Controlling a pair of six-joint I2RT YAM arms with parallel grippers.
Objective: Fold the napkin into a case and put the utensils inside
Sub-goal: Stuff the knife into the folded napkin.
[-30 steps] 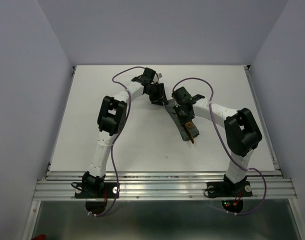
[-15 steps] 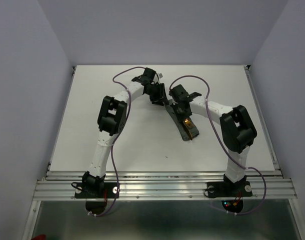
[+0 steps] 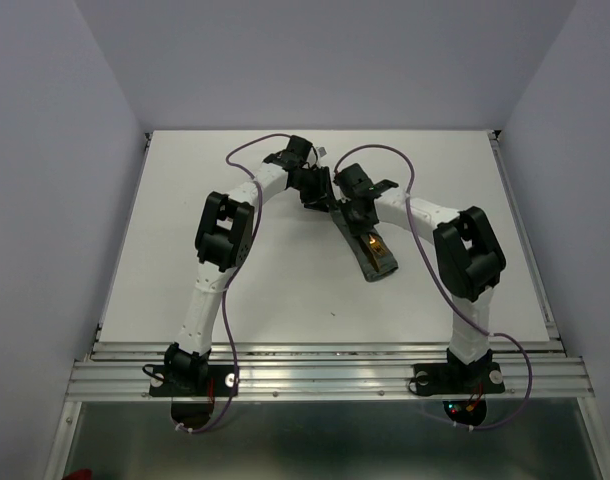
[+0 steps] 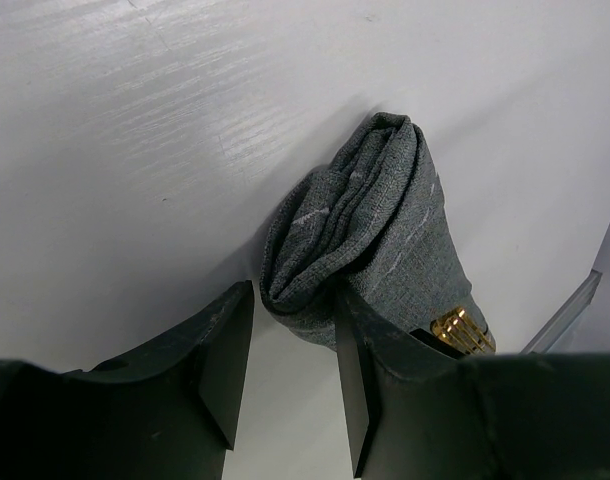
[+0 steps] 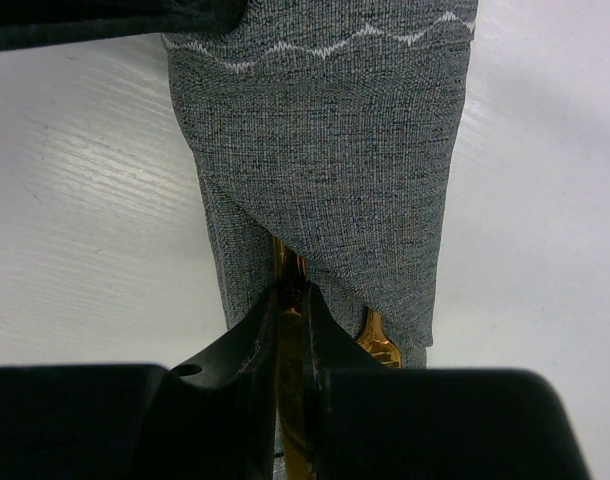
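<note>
case: narrow grey strip lying mid-table, mouth toward the right claw, far end bunched up.
right claw: clamped on a utensil, its tip just under the cloth flap at the mouth.
other utensil: end peeks from the mouth beside the held one — it looks to be inside.
left claw: jaws apart, straddling the bunched far end; one finger touches the cloth, no pinch seen.
risk, sliding: nothing pins the case, so a push may shove the whole strip toward the left claw instead of feeding the utensil in.
risk, snag: the tip may catch the flap and pull the fold open.
risk, crowding: the held piece may nudge the other utensil out of the mouth.
risk, release: letting go too early leaves the handle sticking out — loose cloth will not hold it.
</note>
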